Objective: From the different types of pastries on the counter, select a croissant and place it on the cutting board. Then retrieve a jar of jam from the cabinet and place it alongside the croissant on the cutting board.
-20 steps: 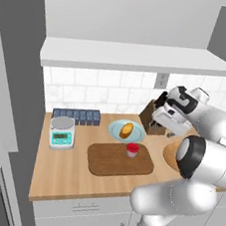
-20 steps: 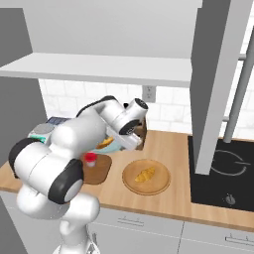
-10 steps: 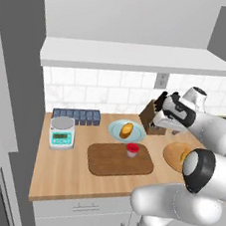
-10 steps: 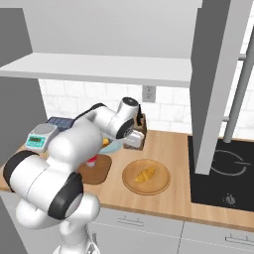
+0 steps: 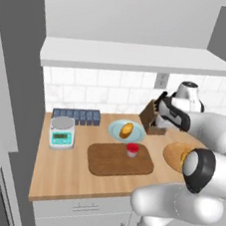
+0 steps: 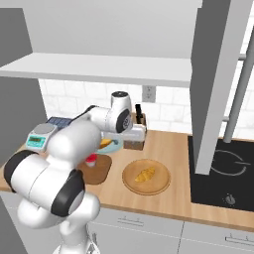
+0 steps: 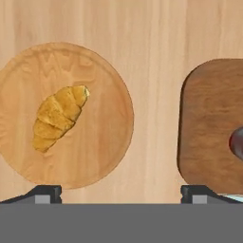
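The croissant (image 7: 59,116) lies golden and curved on a round tan wooden plate (image 7: 102,142); it also appears as the croissant (image 6: 145,174) right of the board. The dark brown cutting board (image 5: 111,162) carries the red-lidded jar of jam (image 5: 132,149) near its far right corner. An oval bun (image 5: 126,130) sits on a pale blue plate behind the board. My gripper (image 7: 121,194) hangs open and empty, high over the counter (image 7: 152,38) between plate and board. The cabinet (image 5: 136,62) spans the wall above.
A knife block (image 5: 151,121) stands against the tiled wall close to my hand. A kitchen scale (image 5: 62,131) and a dark blue tray (image 5: 77,115) sit at the back left. A black cooktop (image 6: 223,173) lies right of the round plate.
My hand has mainly turned at the wrist, staying near the knife block. The jar stays on the board.
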You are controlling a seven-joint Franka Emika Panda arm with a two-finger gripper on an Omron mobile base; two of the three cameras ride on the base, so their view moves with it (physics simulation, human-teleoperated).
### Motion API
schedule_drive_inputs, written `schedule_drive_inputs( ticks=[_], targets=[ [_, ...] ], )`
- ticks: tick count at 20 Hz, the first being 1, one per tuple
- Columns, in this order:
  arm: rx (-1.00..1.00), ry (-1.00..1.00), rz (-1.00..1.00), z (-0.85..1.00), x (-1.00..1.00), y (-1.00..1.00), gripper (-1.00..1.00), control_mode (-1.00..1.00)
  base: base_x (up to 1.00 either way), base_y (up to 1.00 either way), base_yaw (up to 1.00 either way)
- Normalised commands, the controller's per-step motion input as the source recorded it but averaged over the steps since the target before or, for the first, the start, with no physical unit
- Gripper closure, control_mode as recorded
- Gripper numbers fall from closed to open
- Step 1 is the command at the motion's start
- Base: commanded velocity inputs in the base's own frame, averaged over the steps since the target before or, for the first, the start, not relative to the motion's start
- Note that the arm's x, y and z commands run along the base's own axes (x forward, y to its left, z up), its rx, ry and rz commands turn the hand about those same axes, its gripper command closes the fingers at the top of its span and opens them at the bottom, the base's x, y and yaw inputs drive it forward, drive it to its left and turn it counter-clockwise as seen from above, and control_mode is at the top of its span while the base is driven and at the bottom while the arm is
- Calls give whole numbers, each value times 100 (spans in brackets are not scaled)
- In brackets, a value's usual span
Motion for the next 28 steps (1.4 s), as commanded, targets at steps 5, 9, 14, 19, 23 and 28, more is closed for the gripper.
schedule_drive_inputs(
  ticks=[5,9,14,19,23,28],
  targets=[
    [-8,11,-1,17,-7,-46,-100,-100,0,0,0],
    [3,0,-6,0,-52,-81,-100,-100,0,0,0],
    [1,-1,-6,-20,-39,-56,-100,-100,0,0,0],
    [-3,-5,-9,-43,-1,-2,-100,-100,0,0,0],
    [0,-11,-17,-19,0,0,-100,-100,0,0,0],
    [0,-2,-23,-5,0,0,-100,-100,0,0,0]
  ],
)
